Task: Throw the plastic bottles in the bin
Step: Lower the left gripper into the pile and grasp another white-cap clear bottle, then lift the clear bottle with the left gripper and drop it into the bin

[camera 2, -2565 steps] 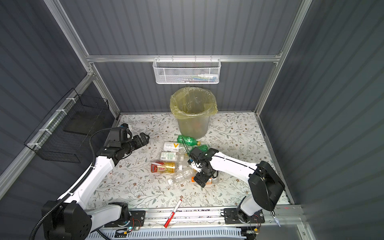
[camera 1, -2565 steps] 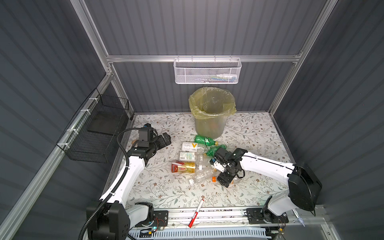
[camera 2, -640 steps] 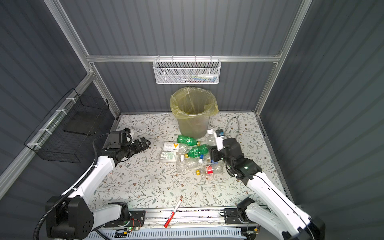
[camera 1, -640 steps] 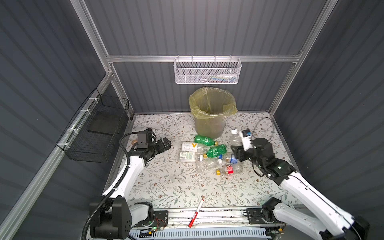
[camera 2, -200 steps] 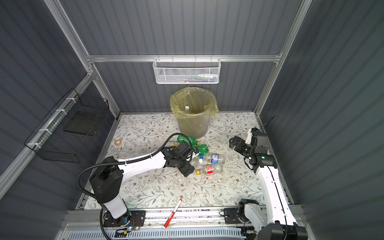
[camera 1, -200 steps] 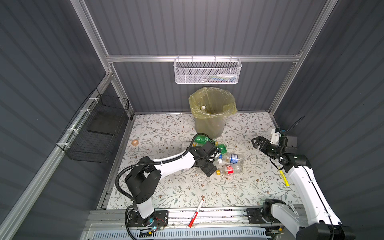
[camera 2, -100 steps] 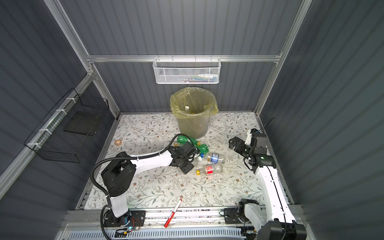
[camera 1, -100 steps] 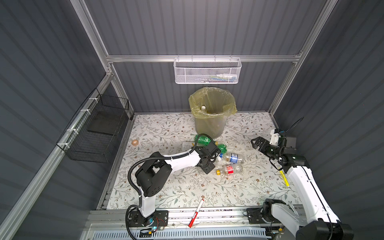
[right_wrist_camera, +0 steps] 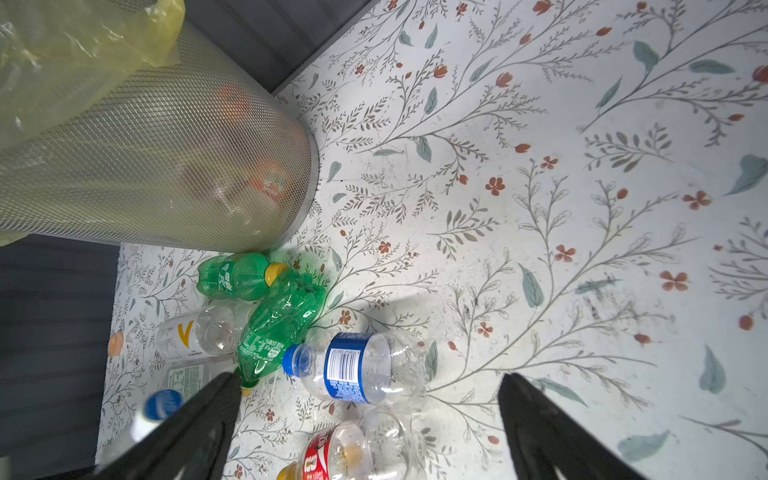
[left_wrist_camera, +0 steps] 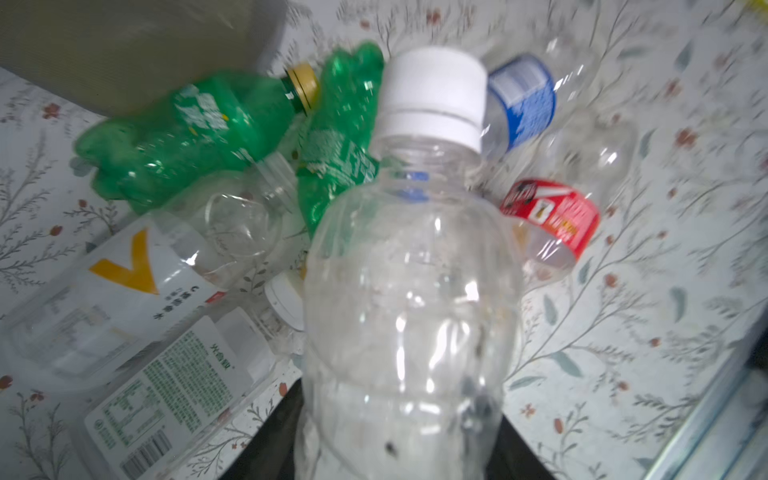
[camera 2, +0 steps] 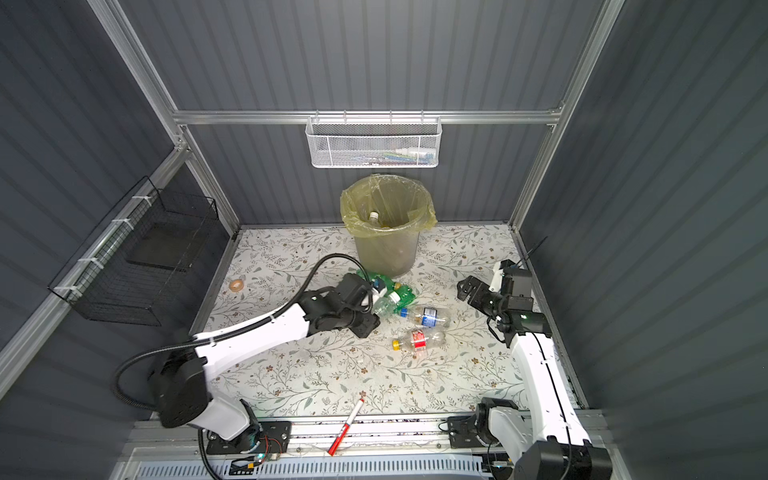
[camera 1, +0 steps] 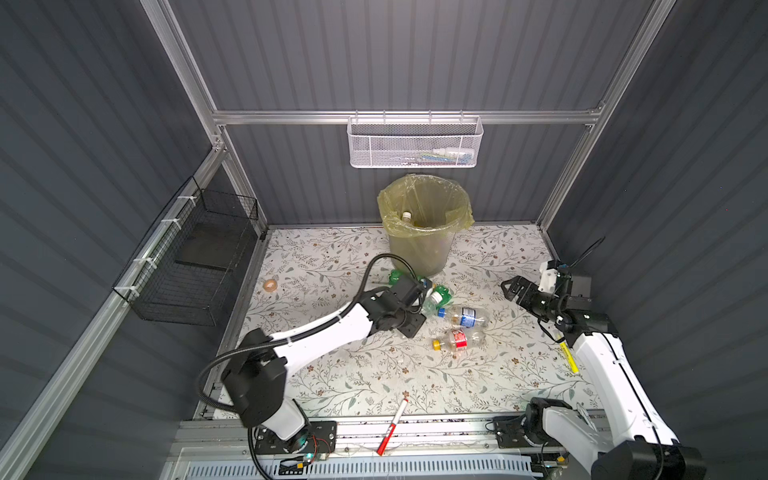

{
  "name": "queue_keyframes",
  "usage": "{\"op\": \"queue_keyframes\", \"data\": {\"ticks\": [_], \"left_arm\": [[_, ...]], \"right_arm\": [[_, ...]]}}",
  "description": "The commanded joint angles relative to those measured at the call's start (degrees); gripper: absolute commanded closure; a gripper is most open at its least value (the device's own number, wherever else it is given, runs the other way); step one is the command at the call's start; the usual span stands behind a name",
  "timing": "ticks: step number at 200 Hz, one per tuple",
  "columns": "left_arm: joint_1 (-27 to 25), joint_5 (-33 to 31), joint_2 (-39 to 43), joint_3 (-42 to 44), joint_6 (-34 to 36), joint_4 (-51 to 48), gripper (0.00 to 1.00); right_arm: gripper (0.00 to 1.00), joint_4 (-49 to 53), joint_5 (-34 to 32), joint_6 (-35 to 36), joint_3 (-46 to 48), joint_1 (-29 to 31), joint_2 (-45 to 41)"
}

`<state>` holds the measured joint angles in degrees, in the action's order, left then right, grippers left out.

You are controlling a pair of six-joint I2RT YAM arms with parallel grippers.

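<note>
TOP VIEWS, both: left gripper [camera 1: 424, 296] pinching the clear bottle [camera 1: 432, 302] at the pile just in front of the bin [camera 1: 419, 245]; right gripper [camera 1: 512, 288] spread, well apart from the pile | LEFT WRIST: white-capped clear bottle clamped, green bottles [left_wrist_camera: 195, 124] lying behind it | RIGHT WRIST: jaws wide apart, blue-label bottle [right_wrist_camera: 357, 368] lying on the floor near the bin

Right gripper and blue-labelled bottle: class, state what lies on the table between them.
Only bare floral tabletop lies between the right gripper and the blue-labelled bottle, as both top views show.
</note>
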<state>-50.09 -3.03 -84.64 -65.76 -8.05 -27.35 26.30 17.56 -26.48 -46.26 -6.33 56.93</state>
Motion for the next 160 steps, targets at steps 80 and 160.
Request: {"op": "queue_keyframes", "data": {"ticks": [80,160], "left_arm": [[30.23,5.18,32.19,28.88,-35.00,-1.18,0.35],[35.41,16.63,16.16,0.60,-33.25,5.20,0.36]], "right_arm": [[0.02,0.72,4.89,-0.99,0.62,-0.17,3.72],[0.03,-1.06,6.09,-3.29,1.64,0.00,5.59]]}}
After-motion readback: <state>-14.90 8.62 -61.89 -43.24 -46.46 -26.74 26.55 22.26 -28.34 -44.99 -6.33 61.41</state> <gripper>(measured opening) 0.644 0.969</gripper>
